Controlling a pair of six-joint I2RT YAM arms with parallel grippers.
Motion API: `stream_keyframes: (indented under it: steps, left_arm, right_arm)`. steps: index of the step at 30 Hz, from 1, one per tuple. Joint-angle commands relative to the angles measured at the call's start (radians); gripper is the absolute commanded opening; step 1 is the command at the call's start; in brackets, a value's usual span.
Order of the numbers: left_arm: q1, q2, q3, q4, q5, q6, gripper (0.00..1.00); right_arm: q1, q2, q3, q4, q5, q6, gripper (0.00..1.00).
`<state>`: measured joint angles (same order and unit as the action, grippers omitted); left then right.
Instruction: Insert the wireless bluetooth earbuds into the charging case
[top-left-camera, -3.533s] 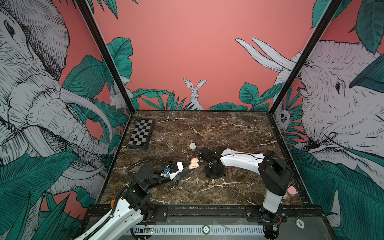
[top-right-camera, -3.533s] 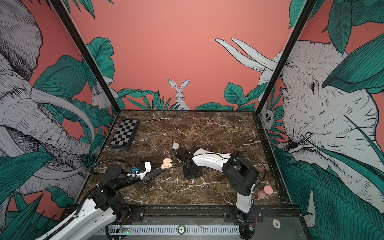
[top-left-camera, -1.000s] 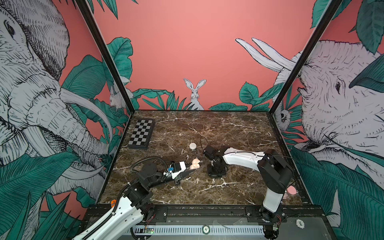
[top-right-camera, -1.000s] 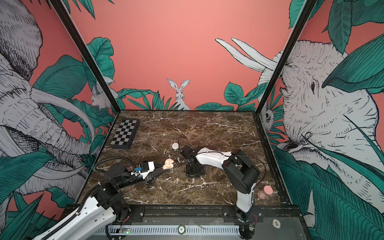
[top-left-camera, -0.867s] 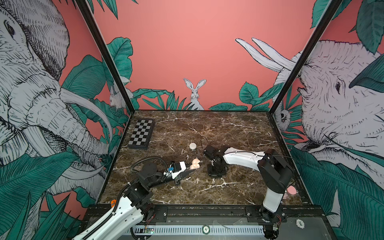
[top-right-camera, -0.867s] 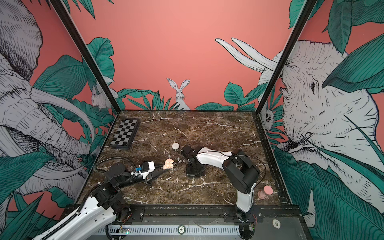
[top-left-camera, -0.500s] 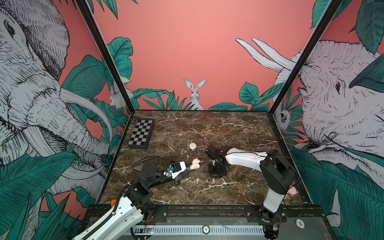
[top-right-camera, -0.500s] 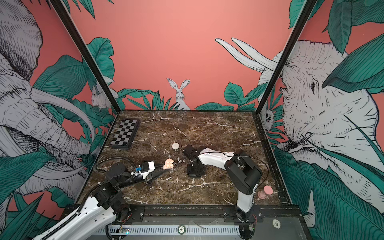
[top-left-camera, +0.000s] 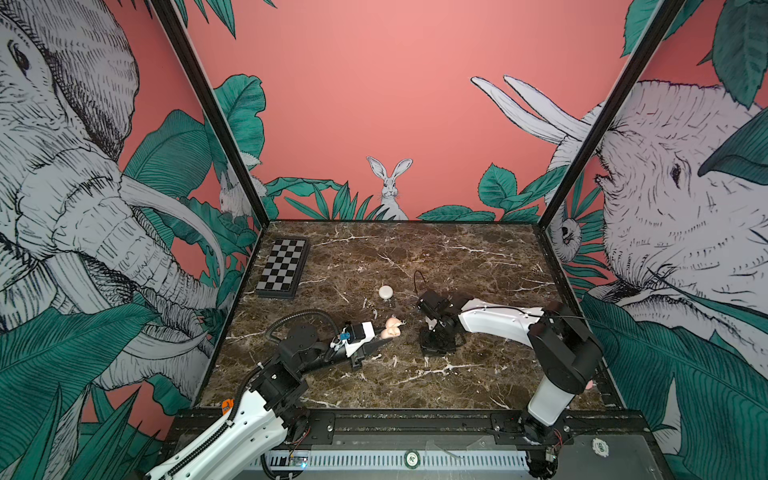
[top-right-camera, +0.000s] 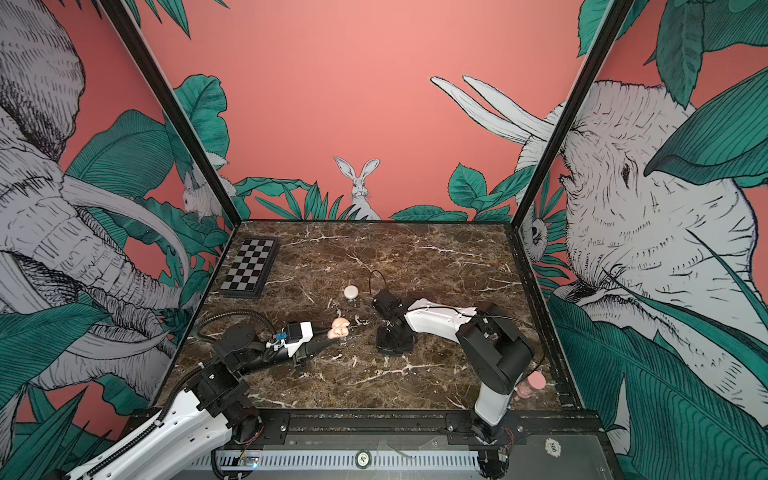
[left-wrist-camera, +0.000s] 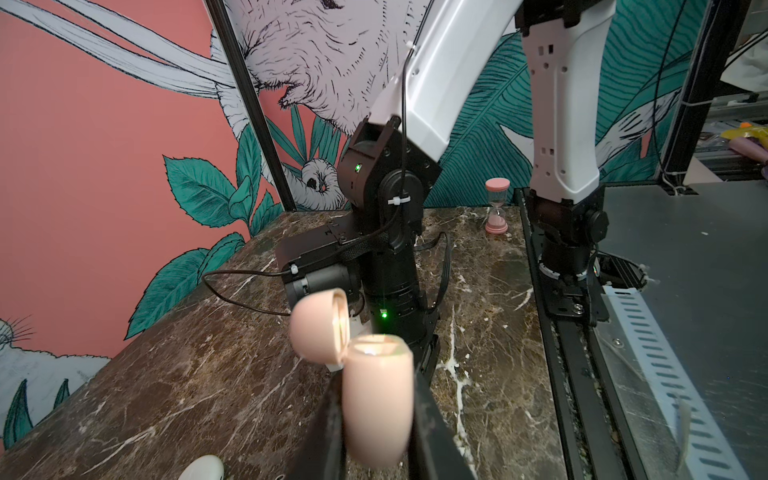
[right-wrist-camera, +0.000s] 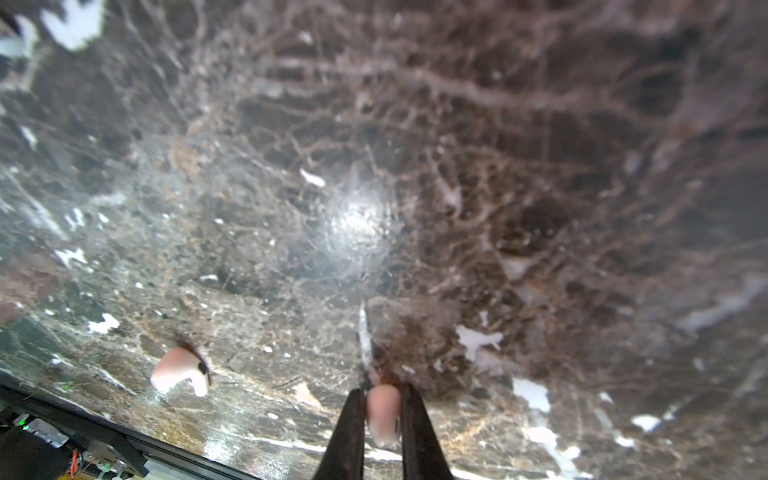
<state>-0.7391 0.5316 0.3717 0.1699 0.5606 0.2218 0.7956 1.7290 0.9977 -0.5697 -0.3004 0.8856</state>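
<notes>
We record: right gripper (right-wrist-camera: 381, 400) pinched tight on one earbud (right-wrist-camera: 383, 413), down by the marble tabletop (right-wrist-camera: 519, 166); second earbud (right-wrist-camera: 178, 372) loose beside it. Left gripper (left-wrist-camera: 374, 376) clamps the charging case (left-wrist-camera: 376, 409), lid open. Beyond: white puck (top-left-camera: 385, 291), then chessboard (top-left-camera: 283, 268).

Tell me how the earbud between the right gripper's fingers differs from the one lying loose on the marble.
The gripped earbud sits between the right gripper's fingers, only its rounded end showing; the loose earbud lies free on the marble, apart from it, showing its bent shape and dark tip. Both are pale pink.
</notes>
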Motion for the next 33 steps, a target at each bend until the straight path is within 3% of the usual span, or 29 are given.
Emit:
stream_keyframes:
  steps: [1,16,22,29,33]
  left_arm:
    - [-0.004,0.007,0.027,0.013,0.015,0.016,0.0]
    - [-0.004,0.051,0.028,0.043,0.022,-0.007,0.0]
    - [-0.004,0.085,0.023,0.136,0.015,-0.118,0.0]
    - [-0.015,0.134,-0.014,0.371,-0.046,-0.372,0.0]
    - [-0.06,0.157,-0.043,0.398,-0.094,-0.356,0.0]
  right_arm:
    - [-0.011,-0.004,-0.037,0.061,0.037,-0.013,0.14]
    - [-0.043,-0.095,-0.1,0.138,0.021,-0.021,0.14]
    - [-0.06,-0.12,-0.132,0.195,0.009,-0.028,0.14]
    - [-0.082,-0.121,-0.164,0.251,-0.026,-0.028,0.14]
    - [-0.09,-0.12,-0.172,0.267,-0.04,-0.042,0.14]
